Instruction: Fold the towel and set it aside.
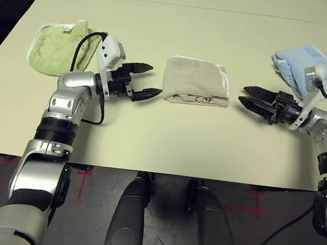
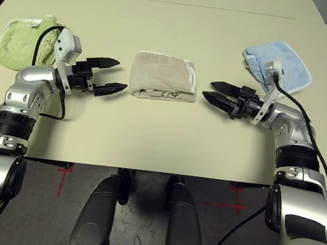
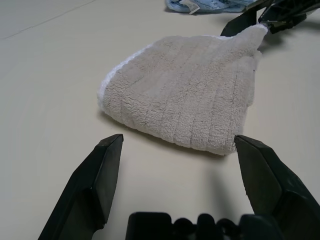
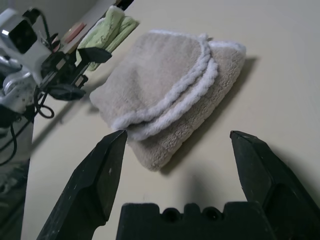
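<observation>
I see the folded beige towel (image 1: 196,82) at centre frame; my left gripper (image 1: 143,81) and right gripper (image 1: 250,97) flank it, both spread wide, holding nothing

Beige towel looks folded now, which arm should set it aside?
Probably either. The left gripper and right gripper flank the folded towel, both open, apart from it. Slight edge left: its fingers stop just short of the towel.
</observation>
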`<control>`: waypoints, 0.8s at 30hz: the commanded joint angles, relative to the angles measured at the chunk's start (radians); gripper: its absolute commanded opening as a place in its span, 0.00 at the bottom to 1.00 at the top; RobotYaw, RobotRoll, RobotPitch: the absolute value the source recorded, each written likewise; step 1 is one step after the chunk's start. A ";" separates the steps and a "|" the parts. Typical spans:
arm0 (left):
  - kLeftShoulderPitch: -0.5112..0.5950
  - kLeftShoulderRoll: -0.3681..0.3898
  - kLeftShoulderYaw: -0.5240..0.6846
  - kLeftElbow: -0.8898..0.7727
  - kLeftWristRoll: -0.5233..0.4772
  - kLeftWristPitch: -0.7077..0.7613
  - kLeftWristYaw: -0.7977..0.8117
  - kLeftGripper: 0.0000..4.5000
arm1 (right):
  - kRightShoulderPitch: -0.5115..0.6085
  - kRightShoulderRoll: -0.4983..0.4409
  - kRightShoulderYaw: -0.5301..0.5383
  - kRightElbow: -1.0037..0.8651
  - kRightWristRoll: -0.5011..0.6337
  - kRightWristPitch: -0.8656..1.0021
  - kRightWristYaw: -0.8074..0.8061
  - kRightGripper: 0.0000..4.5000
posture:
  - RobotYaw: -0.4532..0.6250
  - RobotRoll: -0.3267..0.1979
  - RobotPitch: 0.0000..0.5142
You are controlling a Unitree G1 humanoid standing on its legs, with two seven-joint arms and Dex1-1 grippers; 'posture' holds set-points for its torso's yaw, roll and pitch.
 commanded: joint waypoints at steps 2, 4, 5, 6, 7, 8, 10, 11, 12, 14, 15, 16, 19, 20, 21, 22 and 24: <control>0.039 0.019 -0.015 -0.043 0.005 -0.025 -0.025 1.00 | -0.056 0.031 -0.025 0.073 0.017 0.071 -0.057 0.99 | 0.51 0.62 0.50; 0.043 0.020 -0.015 -0.055 0.003 -0.022 -0.024 1.00 | -0.086 0.040 -0.024 0.109 0.013 0.097 -0.073 0.99 | 0.52 0.62 0.50; 0.045 0.020 -0.014 -0.061 0.001 -0.020 -0.023 1.00 | -0.098 0.043 -0.018 0.124 0.007 0.110 -0.076 0.99 | 0.52 0.62 0.50; 0.047 0.020 -0.014 -0.068 -0.001 -0.017 -0.022 1.00 | -0.107 0.045 -0.008 0.137 -0.004 0.119 -0.080 0.99 | 0.53 0.62 0.50; 0.049 0.020 -0.014 -0.077 -0.002 -0.012 -0.021 1.00 | -0.113 0.045 0.003 0.147 -0.015 0.129 -0.080 0.99 | 0.53 0.62 0.51; 0.052 0.020 -0.014 -0.086 -0.004 -0.007 -0.020 1.00 | -0.118 0.045 0.011 0.155 -0.021 0.143 -0.081 0.99 | 0.53 0.62 0.51; 0.059 0.020 -0.013 -0.109 -0.009 0.005 -0.017 1.00 | -0.123 0.044 0.014 0.164 -0.026 0.170 -0.080 0.99 | 0.54 0.62 0.51; 0.062 0.019 -0.012 -0.121 -0.011 0.012 -0.015 1.00 | -0.125 0.043 0.008 0.166 -0.020 0.190 -0.079 0.99 | 0.54 0.62 0.52; 0.065 0.019 -0.012 -0.131 -0.014 0.019 -0.013 1.00 | -0.126 0.041 0.002 0.166 -0.016 0.204 -0.079 0.99 | 0.54 0.62 0.52; 0.070 0.019 -0.010 -0.145 -0.016 0.030 -0.011 1.00 | -0.129 0.040 -0.018 0.169 -0.002 0.240 -0.090 0.99 | 0.54 0.62 0.52; 0.072 0.020 -0.010 -0.150 -0.017 0.034 -0.010 1.00 | -0.130 0.041 -0.022 0.166 0.001 0.252 -0.092 0.99 | 0.54 0.62 0.52; 0.074 0.020 -0.010 -0.153 -0.018 0.036 -0.010 1.00 | -0.130 0.042 -0.024 0.163 0.002 0.260 -0.093 0.99 | 0.54 0.62 0.52; 0.075 0.021 -0.011 -0.158 -0.018 0.042 -0.009 1.00 | -0.134 0.055 -0.033 0.155 0.009 0.280 -0.105 0.99 | 0.53 0.62 0.52; 0.072 0.021 -0.012 -0.156 -0.018 0.042 -0.010 1.00 | -0.137 0.061 -0.036 0.151 0.012 0.288 -0.110 0.96 | 0.53 0.62 0.52; 0.070 0.021 -0.013 -0.154 -0.017 0.043 -0.011 1.00 | -0.139 0.066 -0.039 0.148 0.013 0.294 -0.113 0.91 | 0.53 0.62 0.52; 0.068 0.021 -0.014 -0.153 -0.016 0.043 -0.011 1.00 | -0.138 0.067 -0.036 0.142 0.012 0.300 -0.109 0.86 | 0.53 0.62 0.52; 0.065 0.021 -0.016 -0.151 -0.015 0.043 -0.013 1.00 | -0.139 0.068 -0.037 0.136 0.015 0.315 -0.107 0.72 | 0.53 0.62 0.52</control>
